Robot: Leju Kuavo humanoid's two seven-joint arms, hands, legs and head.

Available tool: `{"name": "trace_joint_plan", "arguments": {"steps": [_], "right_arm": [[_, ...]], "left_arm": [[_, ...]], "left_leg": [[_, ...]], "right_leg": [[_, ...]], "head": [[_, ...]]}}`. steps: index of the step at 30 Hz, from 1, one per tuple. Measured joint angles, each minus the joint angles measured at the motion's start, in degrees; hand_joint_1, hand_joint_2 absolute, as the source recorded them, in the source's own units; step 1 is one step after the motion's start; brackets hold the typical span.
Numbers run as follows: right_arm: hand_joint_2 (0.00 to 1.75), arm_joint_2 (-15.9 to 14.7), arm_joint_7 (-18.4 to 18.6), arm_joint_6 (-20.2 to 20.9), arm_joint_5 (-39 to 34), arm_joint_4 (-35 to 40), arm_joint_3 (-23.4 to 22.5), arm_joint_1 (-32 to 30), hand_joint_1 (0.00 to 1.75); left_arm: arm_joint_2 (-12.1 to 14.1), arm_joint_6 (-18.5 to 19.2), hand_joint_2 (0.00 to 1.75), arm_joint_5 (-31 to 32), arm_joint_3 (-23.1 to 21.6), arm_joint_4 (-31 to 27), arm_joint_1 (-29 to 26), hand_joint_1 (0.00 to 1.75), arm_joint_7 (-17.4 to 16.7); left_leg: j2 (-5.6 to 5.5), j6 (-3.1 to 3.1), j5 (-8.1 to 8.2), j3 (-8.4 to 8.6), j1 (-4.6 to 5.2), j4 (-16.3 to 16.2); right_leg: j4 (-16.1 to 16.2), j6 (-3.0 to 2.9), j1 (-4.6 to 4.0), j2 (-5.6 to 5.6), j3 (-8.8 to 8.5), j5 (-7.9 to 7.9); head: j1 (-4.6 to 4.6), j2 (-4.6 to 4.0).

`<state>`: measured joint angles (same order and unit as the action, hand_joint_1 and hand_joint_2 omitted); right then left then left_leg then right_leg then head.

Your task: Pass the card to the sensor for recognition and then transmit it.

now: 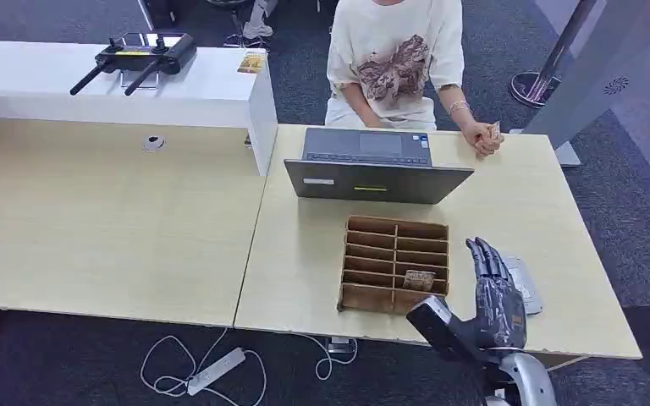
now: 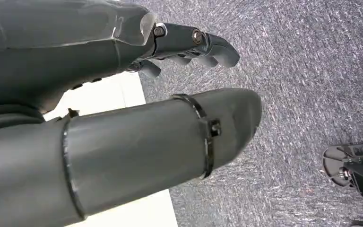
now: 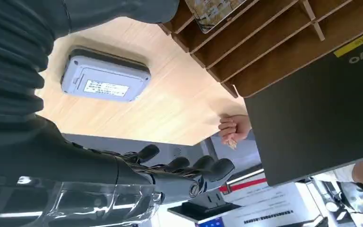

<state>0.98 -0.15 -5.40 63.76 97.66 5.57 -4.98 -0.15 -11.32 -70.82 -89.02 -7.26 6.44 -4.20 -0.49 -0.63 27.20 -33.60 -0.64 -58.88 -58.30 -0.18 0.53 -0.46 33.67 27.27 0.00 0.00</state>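
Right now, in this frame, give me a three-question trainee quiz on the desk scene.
1. True or false: the right hand holds a card.
2. Where is the card? A) in the wooden rack B) on the laptop C) on the card reader
3. Fill in: the card reader lies on the desk beside the right ____.

Key: 1 false, the hand holds nothing; 2 A; 3 hand.

Right hand [image 1: 493, 292] at lower right of head view: empty, fingers straight and slightly apart, pointing toward frame top, thumb out to the left. Silver forearm enters from bottom edge. Left hand [image 2: 123, 94] empty, fingers loosely extended, thumb apart.
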Motion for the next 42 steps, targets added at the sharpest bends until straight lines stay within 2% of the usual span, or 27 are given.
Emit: {"name": "trace_joint_plan", "arguments": {"steps": [2,6,7,8,11,15,17,19,27,30,33,35,40,42], "right_arm": [[1.75,0.09,0.07,-0.02,0.13,-0.22,0.0,0.02,0.3],[1.75,0.11,0.13,-0.04,0.28,-0.57,0.0,0.03,0.47],[1.75,0.13,0.15,-0.07,0.55,-0.68,0.0,0.04,0.59],[1.75,0.13,0.26,-0.09,0.97,-0.74,0.0,0.04,0.63],[1.75,0.13,1.11,-0.65,2.43,-1.03,0.0,0.15,0.56],[1.75,0.2,1.18,-0.83,2.82,-1.62,0.0,0.46,0.58],[1.75,0.2,1.18,-0.83,2.82,-1.86,0.0,0.56,0.51],[1.75,0.2,1.18,-0.85,2.8,-1.99,0.0,0.57,0.54],[1.75,0.2,1.16,-0.83,2.93,-2.71,0.0,0.62,0.31],[1.75,0.2,1.42,-0.7,5.12,-3.32,0.2,1.16,0.35],[1.75,0.18,2.45,-0.74,7.01,-4.35,0.79,2.29,0.47],[1.75,0.18,2.71,-0.74,7.32,-5.05,1.03,3.07,0.45],[1.75,0.0,2.54,-1.03,7.15,-6.95,1.62,4.28,0.59],[1.75,-0.09,2.54,-1.14,7.13,-7.5,1.99,4.61,0.56]], "left_arm": [[0.02,0.07,0.0,0.22,0.0,0.0,0.0,0.0,-0.02],[0.02,0.09,0.0,0.37,0.0,0.0,0.0,0.0,-0.02],[0.02,0.09,0.0,0.37,0.0,0.0,0.0,0.0,-0.04],[0.02,0.09,0.0,0.4,0.0,0.0,0.0,0.0,-0.04],[0.02,0.17,0.0,0.44,0.0,0.0,0.0,0.0,-0.02],[0.04,0.26,0.0,0.77,0.0,0.0,0.0,0.0,-0.02],[0.07,0.26,0.0,0.99,0.0,0.0,0.0,0.0,-0.02],[0.09,0.28,0.0,1.18,0.0,0.0,0.0,0.0,-0.02],[0.09,0.44,0.0,1.29,0.0,0.0,-0.01,0.0,0.04],[0.09,0.55,0.0,1.77,0.0,0.0,0.0,0.0,0.04],[0.11,0.61,0.0,2.17,0.0,0.0,0.01,0.0,0.04],[0.15,0.74,0.0,2.23,0.0,0.0,0.02,0.0,0.04],[0.31,0.79,0.0,2.25,0.0,0.0,0.0,0.0,0.44],[0.31,0.79,0.0,2.28,0.0,0.0,0.01,0.0,0.52]], "left_leg": [[0.0,0.0,0.0,0.0,0.0,0.0],[0.0,0.0,0.0,0.0,0.0,0.0],[0.0,0.0,0.0,0.0,0.0,0.0],[0.0,0.0,0.0,0.0,0.0,0.0],[0.0,0.0,0.0,0.0,0.0,0.0],[0.0,0.0,0.0,0.0,0.0,0.0],[0.0,0.0,0.0,0.0,0.0,0.0],[0.0,0.0,0.0,0.0,0.0,0.0],[0.0,0.0,0.0,0.0,0.0,0.0],[0.0,0.0,0.0,-0.01,0.0,0.0],[0.01,0.0,-0.01,0.01,0.0,0.0],[0.01,-0.01,-0.01,0.01,0.0,0.0],[0.01,-0.01,-0.01,0.01,0.0,0.0],[0.01,-0.01,-0.01,0.01,0.0,0.0]], "right_leg": [[0.0,0.0,0.0,0.0,0.0,0.0],[0.0,0.0,0.0,0.0,0.0,0.0],[0.0,0.0,0.0,0.0,0.0,0.0],[0.0,0.0,0.0,0.0,0.0,0.0],[0.0,0.0,0.0,0.0,0.0,0.0],[0.0,0.0,0.0,0.0,0.0,0.0],[0.0,0.0,0.0,0.0,0.0,0.0],[0.0,0.0,0.0,0.0,0.0,0.0],[0.0,0.0,0.0,0.0,0.0,0.0],[0.0,0.0,0.0,0.0,-0.01,0.0],[0.0,0.0,0.0,0.0,0.0,-0.01],[-0.01,0.0,0.0,0.0,-0.01,-0.01],[-0.01,0.0,0.0,0.0,-0.01,-0.01],[-0.01,0.0,0.0,0.0,-0.01,-0.01]], "head": [[0.0,0.0],[0.0,0.0],[0.0,0.0],[0.0,0.0],[0.0,0.0],[0.0,0.0],[0.0,0.0],[0.0,0.0],[0.0,0.0],[0.0,0.0],[0.0,0.0],[0.0,0.0],[0.0,0.0],[0.0,0.0]]}}
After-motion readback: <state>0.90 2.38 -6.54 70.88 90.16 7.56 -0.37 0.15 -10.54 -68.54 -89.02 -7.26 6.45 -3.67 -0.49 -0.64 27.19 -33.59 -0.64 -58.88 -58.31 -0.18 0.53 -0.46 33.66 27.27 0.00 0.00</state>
